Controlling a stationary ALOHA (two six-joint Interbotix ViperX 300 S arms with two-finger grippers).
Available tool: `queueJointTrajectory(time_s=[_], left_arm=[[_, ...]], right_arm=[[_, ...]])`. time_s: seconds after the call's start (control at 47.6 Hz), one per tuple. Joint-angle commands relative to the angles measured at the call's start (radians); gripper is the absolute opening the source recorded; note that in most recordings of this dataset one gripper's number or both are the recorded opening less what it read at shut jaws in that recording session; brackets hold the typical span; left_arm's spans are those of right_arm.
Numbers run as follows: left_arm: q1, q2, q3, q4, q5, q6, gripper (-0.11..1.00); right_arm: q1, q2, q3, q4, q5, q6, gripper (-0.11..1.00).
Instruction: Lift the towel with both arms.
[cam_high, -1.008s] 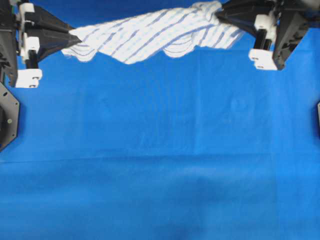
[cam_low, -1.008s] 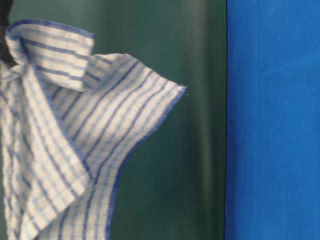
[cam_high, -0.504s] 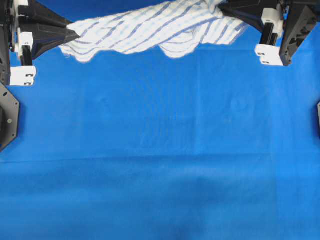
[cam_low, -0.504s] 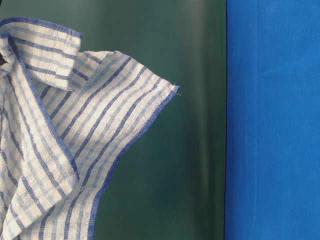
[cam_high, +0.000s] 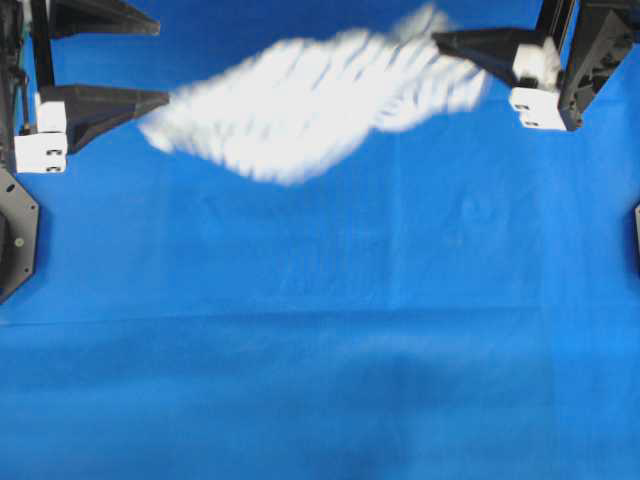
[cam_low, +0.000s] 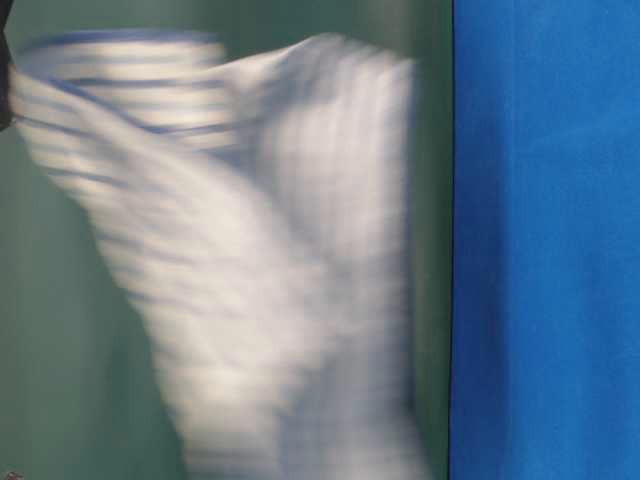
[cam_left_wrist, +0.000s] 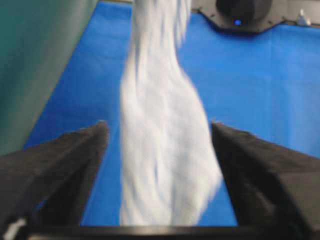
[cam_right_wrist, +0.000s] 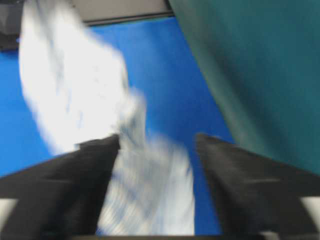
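Reading the scene for print turns up no legible brand, label or writing on any surface. By count: one towel, two grippers, one blue table cloth and one dark green backdrop.

The towel is a motion-blurred white streak with faint blue stripes, stretched above the far part of the table cloth between the two grippers. The left gripper sits at the towel's left end with its jaws spread wide; in the left wrist view the towel hangs in the gap between the two black fingers, touching neither. The right gripper is at the towel's right end, its jaws likewise apart, with the cloth lying loosely between them in the right wrist view. Whether the cloth touches a finger there is lost in the blur. From table level the towel smears across the backdrop, beside the table cloth's edge.
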Motion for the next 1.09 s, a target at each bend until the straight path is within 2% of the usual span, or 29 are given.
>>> queueJointTrajectory(time_s=[0.0, 0.063, 0.336, 0.504, 0.735, 1.071], left_arm=[[-0.003, -0.003, -0.020, 0.000, -0.011, 0.002, 0.88], [-0.003, -0.003, -0.018, 0.000, -0.011, 0.000, 0.92], [-0.026, 0.003, -0.015, 0.000, -0.009, -0.002, 0.91], [-0.054, 0.057, 0.043, -0.002, -0.041, -0.003, 0.91], [-0.087, 0.207, 0.150, 0.000, -0.186, -0.003, 0.91], [-0.161, 0.477, 0.173, 0.000, -0.362, -0.008, 0.91]], right_arm=[[-0.002, -0.005, -0.014, -0.003, -0.003, 0.002, 0.70], [-0.002, -0.005, -0.014, -0.003, -0.003, 0.003, 0.67], [-0.002, -0.005, -0.006, -0.002, 0.005, 0.011, 0.67], [0.020, -0.005, 0.064, 0.009, -0.008, 0.021, 0.67], [0.043, 0.025, 0.212, 0.012, -0.089, 0.089, 0.66], [0.084, 0.172, 0.342, 0.012, -0.167, 0.144, 0.66]])
